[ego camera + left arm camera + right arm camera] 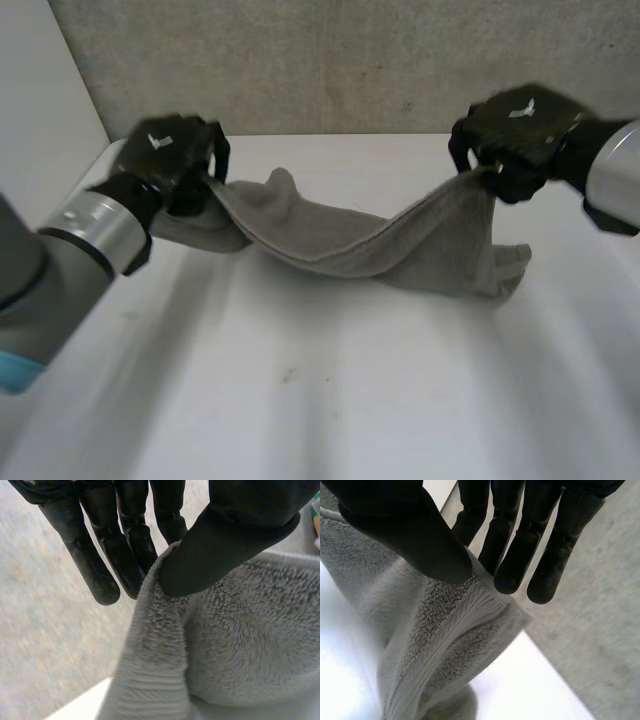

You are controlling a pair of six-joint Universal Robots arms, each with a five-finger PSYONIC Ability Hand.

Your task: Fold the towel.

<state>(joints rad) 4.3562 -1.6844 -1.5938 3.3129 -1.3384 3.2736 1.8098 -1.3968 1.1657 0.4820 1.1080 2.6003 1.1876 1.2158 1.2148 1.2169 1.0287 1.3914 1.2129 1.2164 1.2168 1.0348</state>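
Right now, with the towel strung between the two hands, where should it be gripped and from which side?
By its two upper end corners, on the flat woven border, coming from above and outside. The towel sags in the middle, so the ends carry it; the left hand and right hand pinch it there.

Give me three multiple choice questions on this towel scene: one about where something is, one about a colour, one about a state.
1. Where is the towel?
A. folded in a neat stack
B. strung between the left hand and right hand, sagging in the middle
C. crumpled in a heap

2. What colour is the towel?
A. grey
B. red
C. blue

3. What is the left hand doing?
A. hanging open, away from the towel
B. pinching a towel end between thumb and fingers
C. curled in a fist, holding nothing

Answers:
1 B: the head view shows each hand holding one end.
2 A: the pile is grey in every view.
3 B: its wrist view shows the thumb pressing cloth against the fingers.
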